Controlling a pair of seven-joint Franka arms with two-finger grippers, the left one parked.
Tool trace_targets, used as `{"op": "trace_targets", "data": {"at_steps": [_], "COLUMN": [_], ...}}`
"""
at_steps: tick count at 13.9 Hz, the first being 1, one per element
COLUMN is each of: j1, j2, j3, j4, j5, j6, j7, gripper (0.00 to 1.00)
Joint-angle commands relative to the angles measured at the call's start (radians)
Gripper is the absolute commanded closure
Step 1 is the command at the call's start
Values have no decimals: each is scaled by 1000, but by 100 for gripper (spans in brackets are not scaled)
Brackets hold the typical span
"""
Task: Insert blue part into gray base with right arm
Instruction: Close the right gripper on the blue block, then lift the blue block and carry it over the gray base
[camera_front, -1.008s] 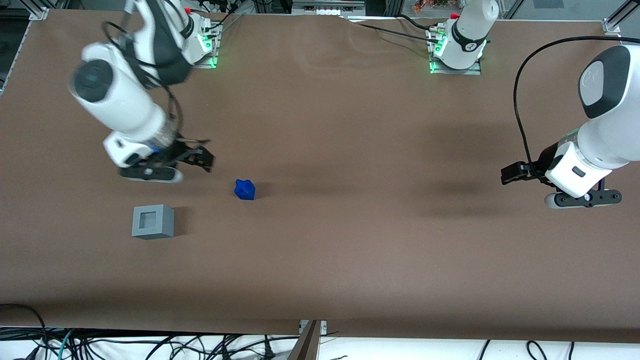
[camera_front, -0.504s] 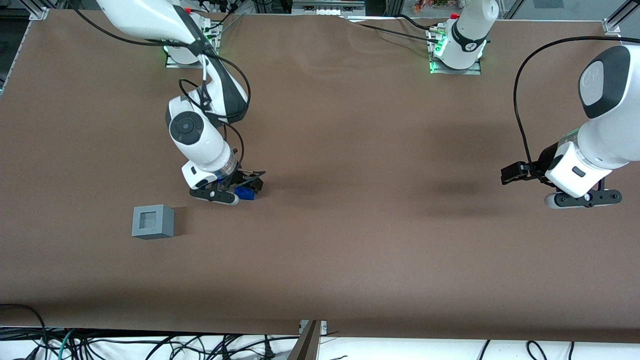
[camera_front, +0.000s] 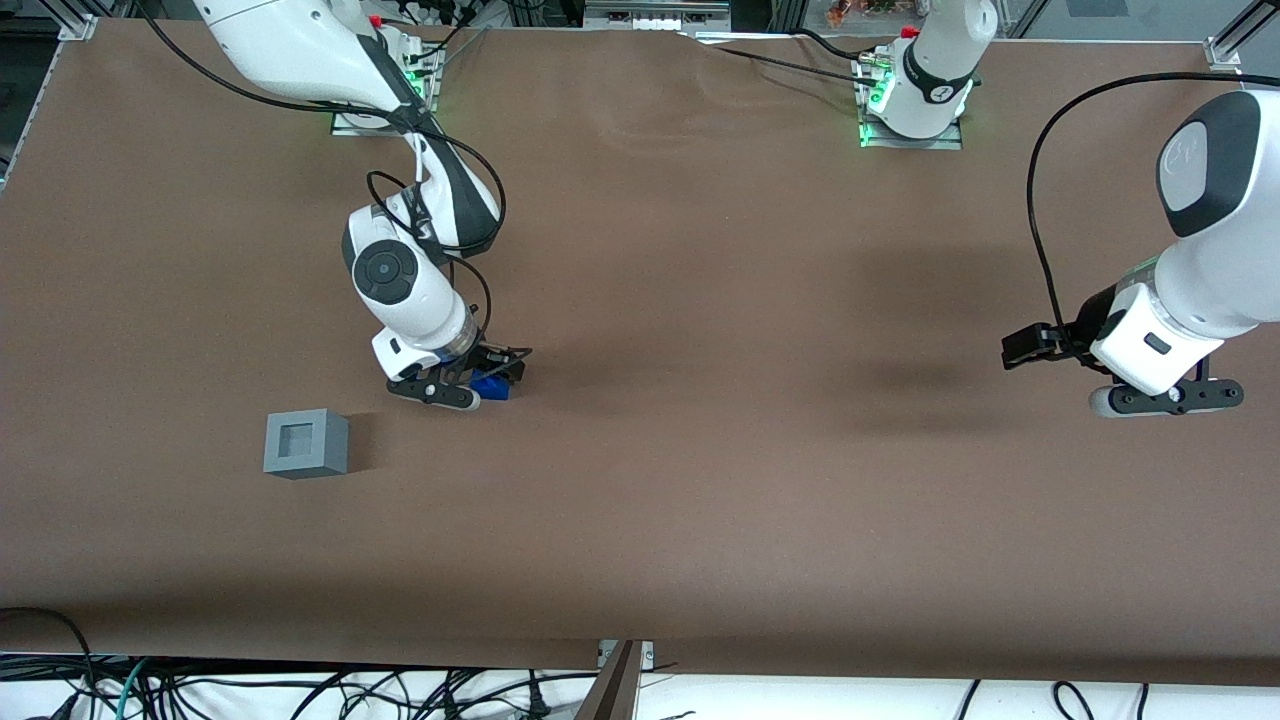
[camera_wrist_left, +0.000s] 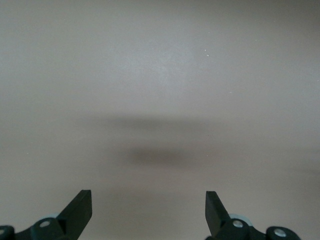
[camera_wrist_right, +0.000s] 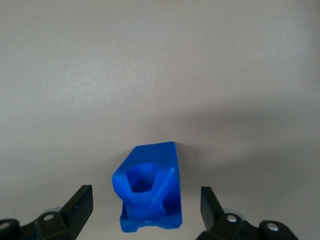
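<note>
Jaws wide and low over the table: that is how my gripper (camera_wrist_right: 146, 202) stands, with the blue part (camera_wrist_right: 148, 195) sitting between the two black fingers (camera_wrist_right: 79, 205) and touching neither. I see clear table on each side of the piece in my wrist view, so nothing is gripped yet. The part rests on the table with its hollow, knobbly end turned up toward my wrist camera, slightly skewed against the line of my fingers. I judge I am straddling it this way so that a straight close would catch its flat sides; the skew may make it twist a little as the fingers meet it.

From the front, my right arm (camera_front: 400, 280) bends down to the part (camera_front: 492, 385), which is mostly hidden under my wrist. The gray base (camera_front: 306, 444) stands apart from it, nearer the front camera and farther from my end of the table, its square recess facing up. That open top is why I will want the part lifted and carried over it, then lowered, I think.

The table (camera_front: 700, 500) is covered in plain brown, matte material with faint ripples near the arm mounts. Cables hang along the edge closest to the front camera, and green lights glow at both arm bases.
</note>
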Motion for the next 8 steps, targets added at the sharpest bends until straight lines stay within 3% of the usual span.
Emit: {"op": "trace_targets", "data": {"at_steps": [1,3,5,8], "j1": [15,15,12,6], "j2": [-15,-15,-19,-35], "j3": [-2,-4,-7,-39], "j4": [-40,-39,-28,50], "j5": [-16,-17,-23,-23], "j6": [42,40,33,-83], "j7": [24,18,-7,-85], "gripper": [28,49,61,62]}}
